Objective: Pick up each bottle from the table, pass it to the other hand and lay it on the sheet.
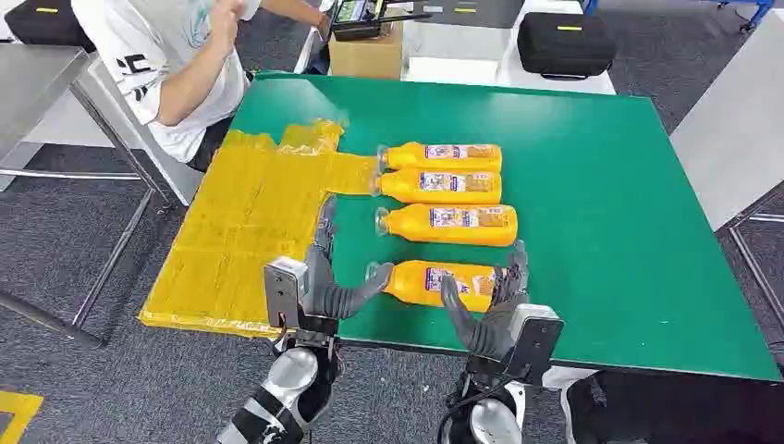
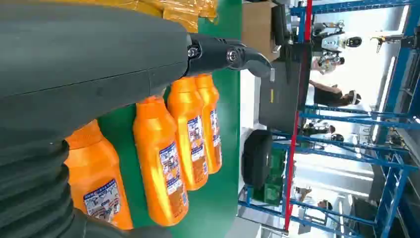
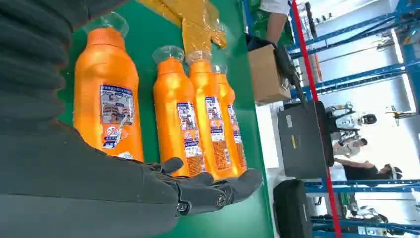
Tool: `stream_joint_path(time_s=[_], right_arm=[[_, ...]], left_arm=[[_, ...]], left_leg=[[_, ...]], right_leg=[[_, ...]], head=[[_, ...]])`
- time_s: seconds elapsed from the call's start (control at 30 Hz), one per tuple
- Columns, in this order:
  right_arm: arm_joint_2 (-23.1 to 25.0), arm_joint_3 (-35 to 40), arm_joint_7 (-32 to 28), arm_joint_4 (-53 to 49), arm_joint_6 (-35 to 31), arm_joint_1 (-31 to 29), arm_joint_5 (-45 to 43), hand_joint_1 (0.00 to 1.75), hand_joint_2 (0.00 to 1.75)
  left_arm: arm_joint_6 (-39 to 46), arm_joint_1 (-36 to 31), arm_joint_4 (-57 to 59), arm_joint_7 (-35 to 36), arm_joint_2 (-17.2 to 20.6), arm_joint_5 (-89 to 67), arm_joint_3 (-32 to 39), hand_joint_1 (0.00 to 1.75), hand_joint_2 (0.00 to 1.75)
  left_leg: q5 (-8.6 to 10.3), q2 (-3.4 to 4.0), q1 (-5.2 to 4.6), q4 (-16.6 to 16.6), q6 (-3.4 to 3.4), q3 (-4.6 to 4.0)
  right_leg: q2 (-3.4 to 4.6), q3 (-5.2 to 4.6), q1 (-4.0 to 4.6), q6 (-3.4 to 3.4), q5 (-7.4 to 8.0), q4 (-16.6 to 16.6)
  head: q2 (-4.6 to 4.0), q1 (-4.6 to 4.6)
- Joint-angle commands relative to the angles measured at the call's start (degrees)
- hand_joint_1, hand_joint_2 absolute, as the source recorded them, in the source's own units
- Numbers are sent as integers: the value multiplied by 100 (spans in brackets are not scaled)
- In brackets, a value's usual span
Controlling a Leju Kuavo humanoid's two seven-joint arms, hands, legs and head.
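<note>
Four orange bottles lie side by side on the green table [image 1: 592,185], caps toward the yellow sheet [image 1: 245,231]. The nearest bottle [image 1: 434,282] [image 3: 106,99] [image 2: 96,183] lies between my two hands. My right hand [image 1: 490,310] [image 3: 99,188] is open at its base end, thumb in front of the bottle and fingers [image 3: 213,191] stretched past its bottom. My left hand [image 1: 324,277] [image 2: 89,59] is open beside the cap, its thumb almost touching the cap and its fingers lying along the sheet's edge. The other three bottles [image 1: 448,224] [image 1: 439,183] [image 1: 442,155] lie farther back.
A person in a white shirt [image 1: 176,65] sits at the table's far left corner, one arm raised. A cardboard box [image 1: 365,51] and a black case [image 1: 564,42] stand behind the table. A metal table [image 1: 37,74] is on the left, a grey one [image 1: 730,139] on the right.
</note>
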Motion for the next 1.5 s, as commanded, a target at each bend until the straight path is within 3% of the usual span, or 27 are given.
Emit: stream_joint_path(time_s=[0.03, 0.6, 0.7, 0.83, 1.0, 1.03, 1.17, 1.5], right_arm=[[-115, 14, -6, 170, -10, -83, -30, 0, 175], [-129, 19, -11, 187, -32, -90, 12, 0, 175], [-144, 8, 5, 253, -45, -109, 72, 0, 175], [-236, -94, 47, 259, -174, -121, 336, 0, 175], [-400, -328, 377, 339, -184, -162, 1077, 0, 175], [-640, -293, 991, 504, -448, -241, 2293, 0, 175], [-902, -778, 1178, 601, 115, -181, 3217, 0, 175], [-1254, -1070, 1944, 497, 718, -137, 4645, 0, 175]], left_arm=[[15, -135, 269, 13, 113, -23, -101, 0, 175], [24, -146, 292, 16, 120, -29, -90, 0, 175], [59, -215, 364, -40, 183, -187, -94, 0, 175], [45, -213, 292, -22, 286, -355, 1, 0, 175], [-22, -200, 267, 17, 368, -614, 266, 0, 175], [368, -216, 330, -3, 317, -778, 452, 0, 175], [109, -273, 440, -45, 263, -904, 655, 0, 175], [51, 3, 55, 69, 262, -1025, 776, 0, 175]], left_leg=[[-12, 7, 3, -7, -6, 36], [-4, 4, 2, -6, -3, 16], [-15, 8, 3, -10, -7, 48], [-8, 7, 2, -9, -5, 31], [-5, 8, 3, -8, -4, 24], [-10, 10, 4, -10, -6, 39], [-3, -1, 3, -13, -3, 32], [-8, 4, 0, -7, -3, 26]], right_leg=[[1, 36, 5, -10, -10, -8], [0, 16, 3, -6, -3, -7], [0, 48, 5, -12, -13, -12], [1, 31, 3, -8, -6, -9], [3, 23, 4, -7, -2, -10], [4, 38, 6, -10, -7, -12], [-6, 35, 4, -6, -3, -17], [1, 28, 1, -6, -5, -10]], head=[[-2, 0], [0, 0], [0, 0], [0, 0], [0, 0], [0, 0], [0, 0], [-2, 0]])
